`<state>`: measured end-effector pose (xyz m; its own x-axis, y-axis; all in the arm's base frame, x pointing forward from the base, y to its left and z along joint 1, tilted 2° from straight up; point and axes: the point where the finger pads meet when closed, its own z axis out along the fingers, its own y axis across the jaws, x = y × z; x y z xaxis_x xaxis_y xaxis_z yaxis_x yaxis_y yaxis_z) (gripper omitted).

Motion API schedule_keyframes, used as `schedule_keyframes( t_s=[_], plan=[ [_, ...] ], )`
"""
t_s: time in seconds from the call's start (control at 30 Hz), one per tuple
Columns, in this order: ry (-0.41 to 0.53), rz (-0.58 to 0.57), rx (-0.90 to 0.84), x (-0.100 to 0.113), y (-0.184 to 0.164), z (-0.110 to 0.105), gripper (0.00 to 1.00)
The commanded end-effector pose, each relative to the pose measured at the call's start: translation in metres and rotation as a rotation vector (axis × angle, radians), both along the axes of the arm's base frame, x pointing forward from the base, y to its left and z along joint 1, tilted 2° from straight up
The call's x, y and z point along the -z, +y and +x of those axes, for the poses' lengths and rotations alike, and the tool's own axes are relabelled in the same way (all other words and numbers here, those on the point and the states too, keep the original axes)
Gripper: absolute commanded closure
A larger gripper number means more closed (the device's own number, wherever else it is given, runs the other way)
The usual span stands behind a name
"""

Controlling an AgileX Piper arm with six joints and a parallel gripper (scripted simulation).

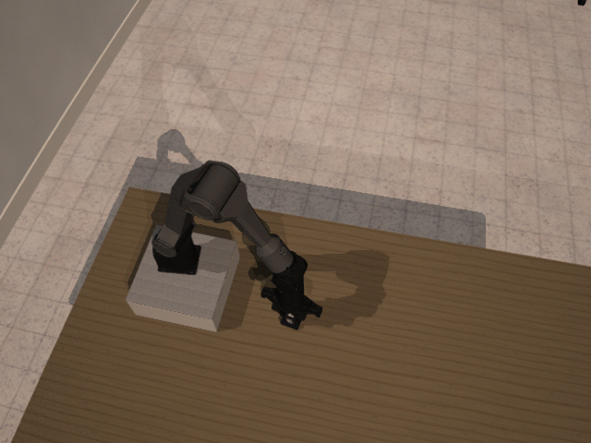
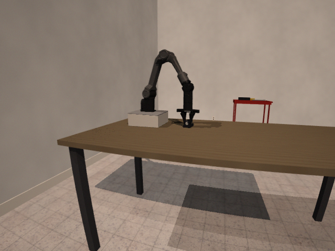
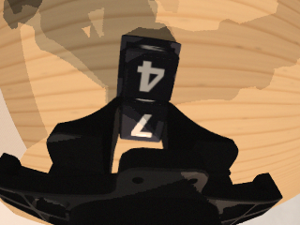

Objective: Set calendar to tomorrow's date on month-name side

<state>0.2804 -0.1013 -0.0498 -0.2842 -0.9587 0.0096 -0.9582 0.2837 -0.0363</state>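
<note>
My gripper [image 2: 187, 120] [image 3: 142, 110] points down at the small dark calendar on the table, its fingers on either side of a dark cube [image 3: 158, 123] with a white 7. It is shut on this cube. Just beyond it a dark face with a white 4 [image 3: 150, 76] shows. Both digits look upside down in the wrist view. A dark rim [image 3: 151, 39], seemingly the tray's, runs behind the 4. In the exterior view a white 6 [image 2: 186, 123] faces the camera below the fingers. The top view shows only a dark block [image 1: 291, 322] at the gripper. The month's name and the lower cube edges cannot be made out.
The arm stands on a pale box [image 1: 176, 295] [image 2: 142, 120] to the left of the calendar. The wooden table [image 1: 381, 372] [image 2: 230, 143] has its back edge behind the arm. A red side table [image 2: 253, 102] stands far off by the wall.
</note>
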Motion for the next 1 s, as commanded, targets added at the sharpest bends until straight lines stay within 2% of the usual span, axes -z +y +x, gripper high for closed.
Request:
schedule_keyframes(
  t_s=[0.0,0.1,0.13,0.2,0.23,0.3,0.33,0.73,0.97],
  plan=[
    [0.002,0.0,0.0,0.001,0.0,0.0,0.52],
    [0.002,0.0,0.0,0.001,0.0,0.0,0.52],
    [0.002,0.0,0.0,0.001,0.0,0.0,0.47],
    [0.002,0.0,0.0,0.001,0.0,0.0,0.47],
    [0.002,0.0,0.0,0.001,0.0,0.0,0.42],
    [0.002,0.0,0.0,0.001,0.0,0.0,0.42],
    [0.002,0.0,0.0,0.001,0.0,0.0,0.36],
    [0.001,0.0,0.0,0.0,0.0,0.0,0.36],
    [-0.004,-0.002,-0.001,-0.016,0.0,0.001,0.36]
  ],
)
